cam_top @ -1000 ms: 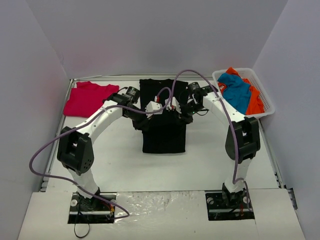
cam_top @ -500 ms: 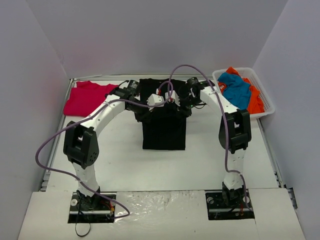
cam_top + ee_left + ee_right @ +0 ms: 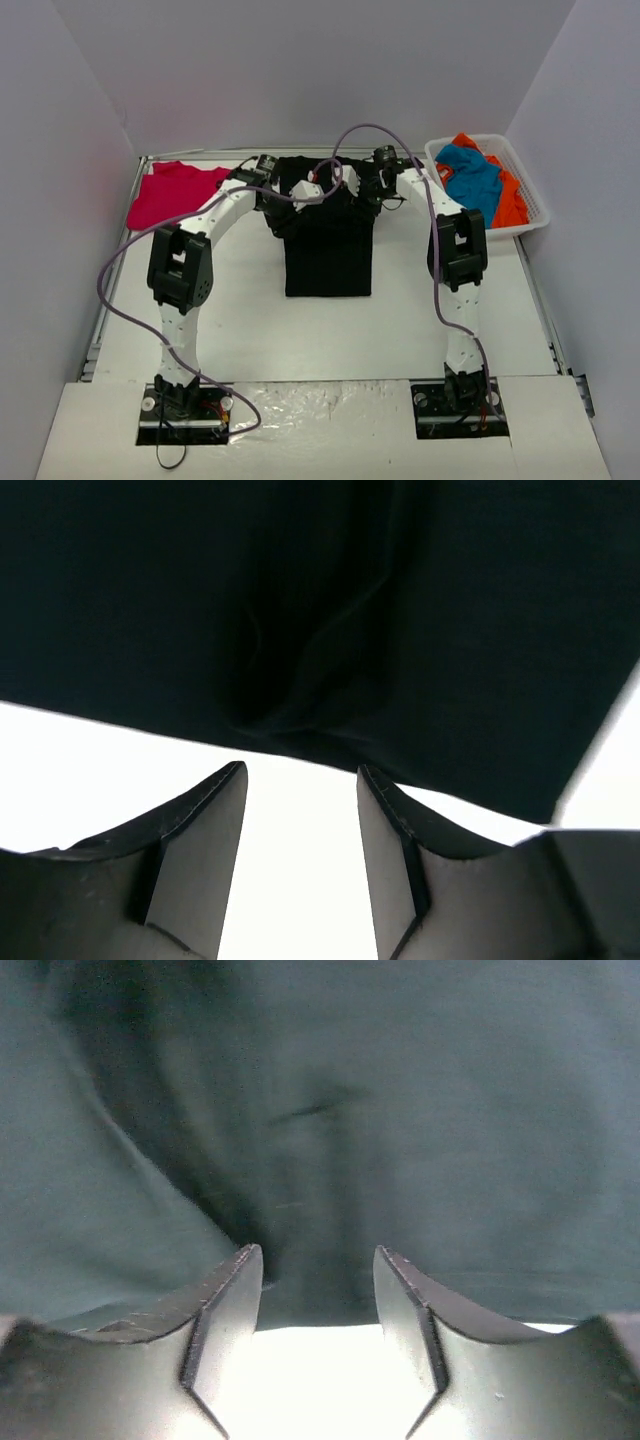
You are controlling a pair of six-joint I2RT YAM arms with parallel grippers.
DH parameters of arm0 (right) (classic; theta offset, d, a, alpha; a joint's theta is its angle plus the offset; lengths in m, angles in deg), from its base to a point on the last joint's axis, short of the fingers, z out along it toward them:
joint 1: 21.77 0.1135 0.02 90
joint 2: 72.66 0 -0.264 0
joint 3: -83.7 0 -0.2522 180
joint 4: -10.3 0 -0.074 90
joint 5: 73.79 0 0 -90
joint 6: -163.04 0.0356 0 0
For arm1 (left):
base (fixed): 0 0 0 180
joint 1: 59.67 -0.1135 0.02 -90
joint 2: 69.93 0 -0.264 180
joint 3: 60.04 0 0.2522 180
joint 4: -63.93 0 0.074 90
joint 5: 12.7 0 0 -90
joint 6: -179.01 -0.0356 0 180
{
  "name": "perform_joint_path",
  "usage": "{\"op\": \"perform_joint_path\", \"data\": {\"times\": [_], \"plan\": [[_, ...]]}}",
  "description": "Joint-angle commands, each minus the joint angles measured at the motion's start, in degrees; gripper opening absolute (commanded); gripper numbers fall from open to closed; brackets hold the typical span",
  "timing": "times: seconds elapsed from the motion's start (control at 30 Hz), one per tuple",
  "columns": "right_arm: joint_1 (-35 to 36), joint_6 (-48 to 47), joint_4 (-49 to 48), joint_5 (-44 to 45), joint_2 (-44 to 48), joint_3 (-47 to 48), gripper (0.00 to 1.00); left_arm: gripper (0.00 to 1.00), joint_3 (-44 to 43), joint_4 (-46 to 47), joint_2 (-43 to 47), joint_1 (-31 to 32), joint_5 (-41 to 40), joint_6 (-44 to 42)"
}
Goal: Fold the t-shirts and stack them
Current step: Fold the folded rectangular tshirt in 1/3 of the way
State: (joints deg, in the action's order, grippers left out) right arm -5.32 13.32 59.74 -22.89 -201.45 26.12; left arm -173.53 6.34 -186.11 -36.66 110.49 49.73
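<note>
Robotics test cell, lab-type setting: a white table [image 3: 420,310] boxed in on three sides by plain pale walls [image 3: 300,70]. The left arm [image 3: 180,270] and right arm [image 3: 460,250] are bolted at its near edge, with purple cables [image 3: 105,290] looping loose. Furnishings are bare — a black t-shirt [image 3: 325,260], a red t-shirt [image 3: 170,195] and a white basket [image 3: 515,232] of clothes.

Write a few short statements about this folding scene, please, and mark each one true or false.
The black t-shirt lies flat on the table. True.
The red t-shirt sits in the basket. False: the red t-shirt lies on the table; the basket holds a blue shirt and an orange shirt.
The left gripper is open and empty. True.
The right gripper is shut on the black t-shirt. False: it is open, gripping nothing.
</note>
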Motion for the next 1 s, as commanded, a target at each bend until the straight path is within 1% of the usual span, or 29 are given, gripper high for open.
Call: {"op": "perform_joint_path", "data": {"times": [0.0, 0.13, 0.17, 0.23, 0.37, 0.4, 0.43, 0.47, 0.5, 0.53, 0.57, 0.6, 0.63, 0.73, 0.77, 0.8, 0.87, 0.97], "plan": [[-0.54, 6.46, -6.24, 4.72, -2.86, 6.28, 0.47, 0.47, -7.05, 0.94, -0.54, -2.17, -3.74, -0.09], [-0.45, 8.39, -7.38, 6.48, -1.99, 7.53, 0.47, 0.48, -9.0, 0.77, 1.3, -2.79, -4.8, 0.35], [-0.36, 8.66, -7.55, 6.57, -0.25, 7.01, 0.47, 0.47, -8.65, 0.85, 2.09, -2.79, -4.89, 0.53], [0.07, 9.1, -8.25, 7.01, 2.39, 4.91, 0.48, 0.48, -4.71, 3.83, 5.86, -2.79, -5.06, 1.49], [1.21, 11.12, -11.59, 10.34, 11.51, -5.27, 0.49, 0.46, 3.72, 5.33, 12.54, -1.83, -3.66, 1.67], [1.22, 11.38, -11.6, 9.92, 13.29, -7.22, 0.48, 0.46, 8.88, 6.73, 16.3, -1.3, -3.14, 1.06], [1.39, 11.56, -11.6, 8.87, 14.87, -9.24, 0.48, 0.45, 11.89, 7.96, 18.34, -0.77, -3.48, 0.97], [1.39, 11.3, -11.43, 7.64, 18.71, -11.43, 0.48, 0.45, 14.79, 9.19, 20.36, 0.01, -4.27, 0.88], [1.39, 11.04, -11.42, 6.32, 20.75, -15.98, 0.48, 0.44, 17.69, 10.6, 23.69, 2.11, -5.32, 0.44], [1.31, 11.03, -11.34, 3.7, 22.43, -18.2, 0.49, 0.44, 22.68, 10.7, 25.11, 3.44, -8.37, -0.78], [1.39, 11.03, -11.16, 2.71, 25.66, -22.75, 0.52, 0.44, 25.17, 10.79, 26.43, 5.19, -10.41, -1.31], [1.39, 11.21, -11.16, 2.27, 27.18, -24.97, 0.54, 0.44, 27.89, 12.7, 28.88, 8.78, -15.56, -1.58], [1.48, 11.47, -11.07, 2.09, 28.32, -26.99, 0.56, 0.44, 33.75, 14.72, 30.12, 10.46, -18.05, -1.49], [1.4, 12.26, -10.02, 2.0, 31.84, -34.2, 0.56, 0.44, 41.52, 21.93, 33.64, 15.65, -25.16, -1.06], [1.39, 12.52, -9.67, 1.65, 32.98, -35.78, 0.57, 0.44, 45.28, 23.6, 34.17, 16.36, -26.32, -0.53], [1.39, 12.7, -9.23, 1.21, 33.43, -38.58, 0.56, 0.44, 46.8, 26.75, 34.7, 16.98, -28.34, 0.17], [1.48, 12.53, -7.56, -0.01, 34.3, -40.62, 0.56, 0.44, 50.3, 29.85, 34.97, 17.86, -30.02, 0.88], [1.57, 12.35, -6.77, 0.76, 35.19, -43.79, 0.55, 0.44, 54.26, 37.39, 35.76, 18.21, -31.43, 1.76]]}}
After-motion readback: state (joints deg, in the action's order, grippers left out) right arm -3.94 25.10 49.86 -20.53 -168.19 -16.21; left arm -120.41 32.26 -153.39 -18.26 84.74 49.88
